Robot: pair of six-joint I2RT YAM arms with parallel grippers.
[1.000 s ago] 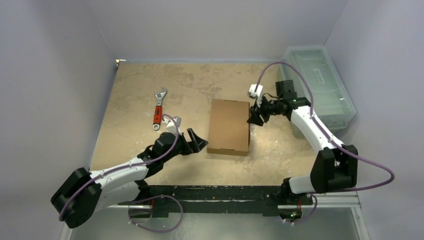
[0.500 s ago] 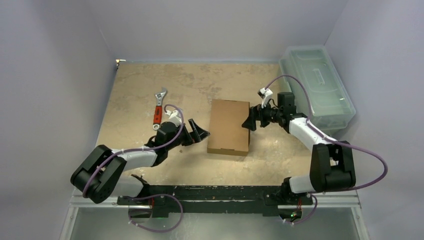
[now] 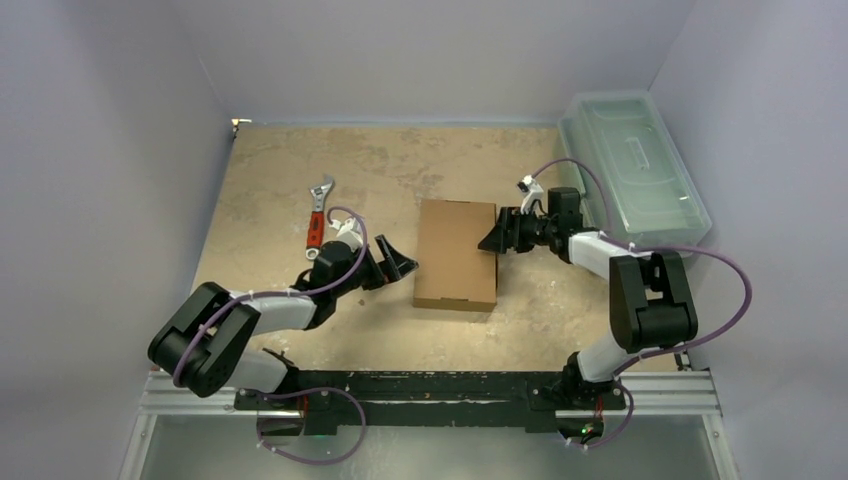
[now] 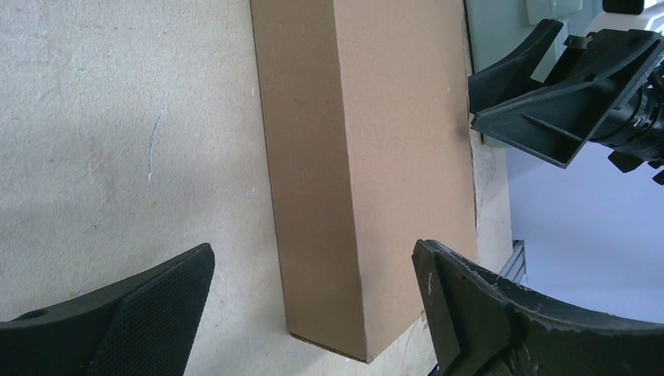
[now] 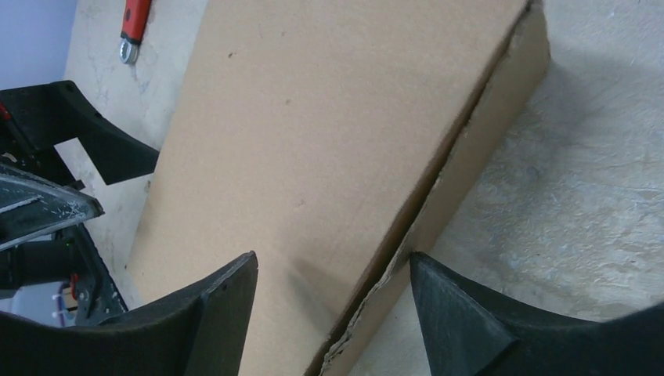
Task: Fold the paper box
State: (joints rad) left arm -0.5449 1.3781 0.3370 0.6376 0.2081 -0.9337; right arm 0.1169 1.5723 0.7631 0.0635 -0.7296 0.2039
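Closed paper box (image 3: 456, 255) is lying flat mid-table, 2 grippers flanking it
The left gripper (image 3: 398, 262) is hovering just left of the box, jaws spread wide, holding nothing. The right gripper (image 3: 493, 234) is reaching over the box's far right edge, jaws parted, not clamping. A red-handled wrench (image 3: 317, 217) is lying far left; a green bin (image 3: 640, 170) is sitting far right

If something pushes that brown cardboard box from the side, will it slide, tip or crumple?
The paper box lies flat and low on the table, so it would probably slide rather than tip. It is thin cardboard, so likely light. Its lid seam gapes slightly, so a hard push there might buckle the wall.
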